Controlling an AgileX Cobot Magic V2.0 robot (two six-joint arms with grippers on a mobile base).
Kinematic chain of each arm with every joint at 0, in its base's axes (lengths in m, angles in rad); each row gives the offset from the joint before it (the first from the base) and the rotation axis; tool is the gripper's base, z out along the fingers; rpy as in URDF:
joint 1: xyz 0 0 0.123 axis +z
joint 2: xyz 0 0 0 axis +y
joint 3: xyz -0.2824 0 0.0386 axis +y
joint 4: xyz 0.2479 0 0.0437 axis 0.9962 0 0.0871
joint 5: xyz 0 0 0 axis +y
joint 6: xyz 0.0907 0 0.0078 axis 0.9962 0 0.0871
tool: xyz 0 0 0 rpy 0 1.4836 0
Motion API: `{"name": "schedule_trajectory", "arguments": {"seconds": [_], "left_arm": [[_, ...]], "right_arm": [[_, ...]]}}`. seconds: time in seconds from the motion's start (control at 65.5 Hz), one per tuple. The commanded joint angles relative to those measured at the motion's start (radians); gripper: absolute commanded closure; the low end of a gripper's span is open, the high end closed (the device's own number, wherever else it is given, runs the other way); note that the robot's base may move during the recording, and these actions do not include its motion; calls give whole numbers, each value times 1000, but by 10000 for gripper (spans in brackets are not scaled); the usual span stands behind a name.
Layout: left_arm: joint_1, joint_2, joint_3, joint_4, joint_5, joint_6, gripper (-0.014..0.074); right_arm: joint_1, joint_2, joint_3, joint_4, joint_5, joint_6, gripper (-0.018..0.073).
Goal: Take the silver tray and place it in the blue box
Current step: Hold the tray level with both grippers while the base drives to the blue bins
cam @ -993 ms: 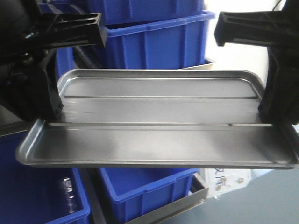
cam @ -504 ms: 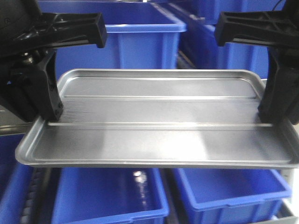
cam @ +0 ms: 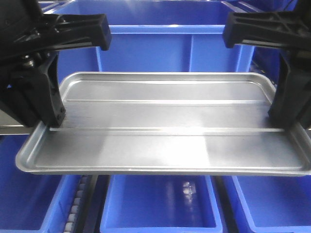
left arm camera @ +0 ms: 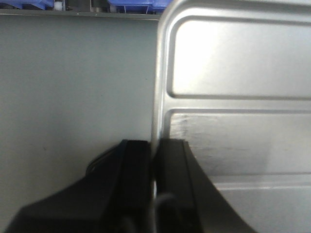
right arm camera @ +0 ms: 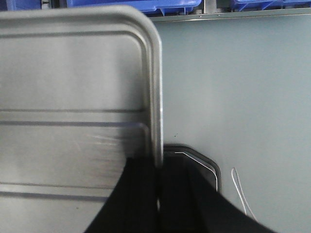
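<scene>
Left hand (left arm camera: pixel 154 160) and right hand (right arm camera: pixel 159 170) each pinch a tray (cam: pixel 160 131) end, holding it level. Blue box (cam: pixel 146 53) sits on the far side.

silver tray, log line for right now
silver tray: held level | left gripper: shut on rim | right gripper: shut on rim | blue box: behind tray

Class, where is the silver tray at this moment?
In the front view the silver tray hangs mid-frame, in front of the blue box, its left rim clamped by the left tool and its right rim by the right tool.
</scene>
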Motion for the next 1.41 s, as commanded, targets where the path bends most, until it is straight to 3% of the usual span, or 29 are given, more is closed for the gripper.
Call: {"name": "schedule_trajectory", "arguments": {"seconds": [0.0,1.39], "left_arm": [[-5,-32,-24,32,3,-10,610],[-5,-32,-24,32,3,-10,610]], "right_arm": [[-2,-21,-23,-43,-2,-5,510],[-2,-21,-23,-43,-2,-5,510]]}}
